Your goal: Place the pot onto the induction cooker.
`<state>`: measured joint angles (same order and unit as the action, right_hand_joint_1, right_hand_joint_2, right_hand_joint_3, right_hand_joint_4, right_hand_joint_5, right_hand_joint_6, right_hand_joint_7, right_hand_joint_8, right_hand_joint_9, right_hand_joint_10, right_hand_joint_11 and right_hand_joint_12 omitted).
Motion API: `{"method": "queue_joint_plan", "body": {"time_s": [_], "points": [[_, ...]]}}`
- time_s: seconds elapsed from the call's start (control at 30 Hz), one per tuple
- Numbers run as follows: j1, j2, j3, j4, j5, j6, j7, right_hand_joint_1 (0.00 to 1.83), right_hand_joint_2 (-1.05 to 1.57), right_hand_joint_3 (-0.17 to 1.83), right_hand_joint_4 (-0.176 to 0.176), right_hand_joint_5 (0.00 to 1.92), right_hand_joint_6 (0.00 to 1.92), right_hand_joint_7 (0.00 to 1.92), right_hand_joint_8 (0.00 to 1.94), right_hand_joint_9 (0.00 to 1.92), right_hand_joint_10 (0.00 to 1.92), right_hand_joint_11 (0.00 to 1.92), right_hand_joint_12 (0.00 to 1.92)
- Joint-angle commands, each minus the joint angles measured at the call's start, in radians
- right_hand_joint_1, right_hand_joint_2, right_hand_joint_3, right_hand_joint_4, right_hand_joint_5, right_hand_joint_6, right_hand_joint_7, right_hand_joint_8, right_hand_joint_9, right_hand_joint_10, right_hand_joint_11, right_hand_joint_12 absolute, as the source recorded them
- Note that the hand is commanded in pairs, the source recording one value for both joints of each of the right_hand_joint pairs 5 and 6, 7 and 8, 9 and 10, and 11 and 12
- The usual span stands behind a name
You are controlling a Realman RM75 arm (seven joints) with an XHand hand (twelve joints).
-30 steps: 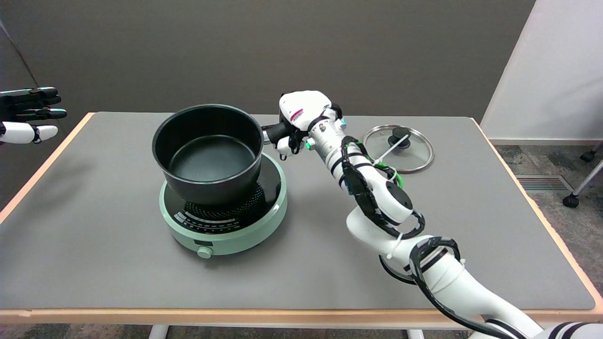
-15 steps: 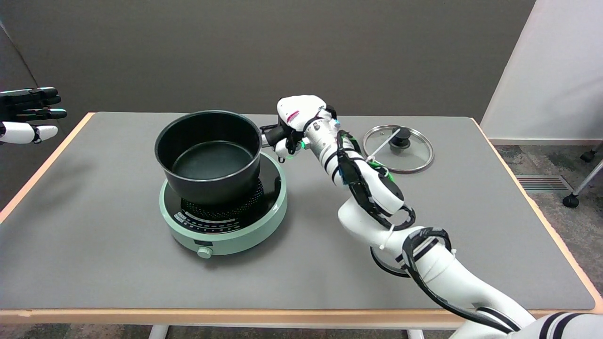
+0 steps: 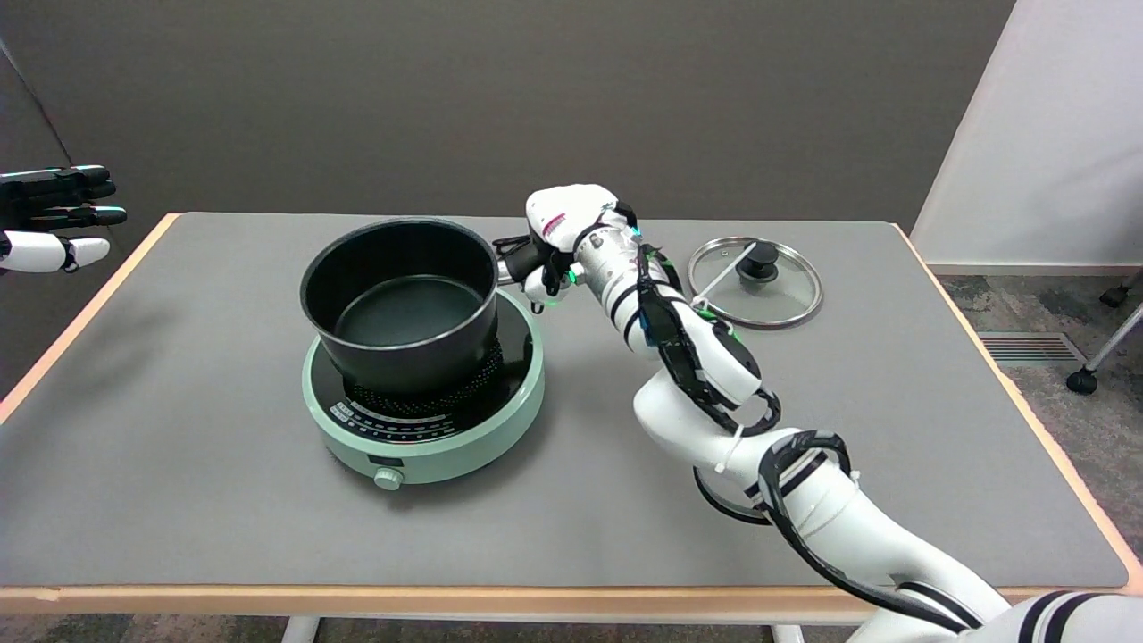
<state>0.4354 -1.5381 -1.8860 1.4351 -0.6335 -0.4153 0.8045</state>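
— One pot (image 3: 400, 308), how does it stand?

— It is black and open, with nothing inside. Its base is over the dark round plate of the induction cooker (image 3: 424, 406), a pale green one. It looks upright and level. If the bottom touches the plate fully or floats a little above it, I cannot tell from this angle.

— Who holds it?

— The right hand (image 3: 558, 234). Its fingers are wrapped around the short black handle (image 3: 518, 254) that goes out from the pot's right side, so the hand grips the handle firmly. The white arm comes in from the near right corner of the tabletop (image 3: 179, 500) and bends up toward the pot.

— Where is the cooker on the tabletop?

— A bit left of the middle, about halfway between the near edge and the far edge. Its knob (image 3: 388, 479) points to the near edge, and a row of small markings is on the plate just in front of the pot.

— Something else there?

— Yes, a glass lid (image 3: 755, 282) with a black knob lies flat toward the far right corner, well apart from the cooker, behind the forearm. The other hand (image 3: 54, 217) hangs in the air beyond the far left corner, with flat fingers, and it touches nothing.
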Motion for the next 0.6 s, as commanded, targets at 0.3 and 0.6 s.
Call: {"method": "queue_joint_plan", "body": {"time_s": [0.3, 0.6], "points": [[-0.062, -0.009, -0.015, 0.073, -0.046, -0.063, -0.043, 1.11, 0.83, 0.72, -0.104, 1.61, 1.61, 1.61, 1.61, 1.61, 1.61, 1.61, 1.61], [-0.055, -0.014, -0.015, 0.058, -0.038, -0.063, -0.043, 1.11, 0.84, 0.72, -0.104, 1.61, 1.61, 1.61, 1.61, 1.61, 1.61, 1.61, 1.61]]}}
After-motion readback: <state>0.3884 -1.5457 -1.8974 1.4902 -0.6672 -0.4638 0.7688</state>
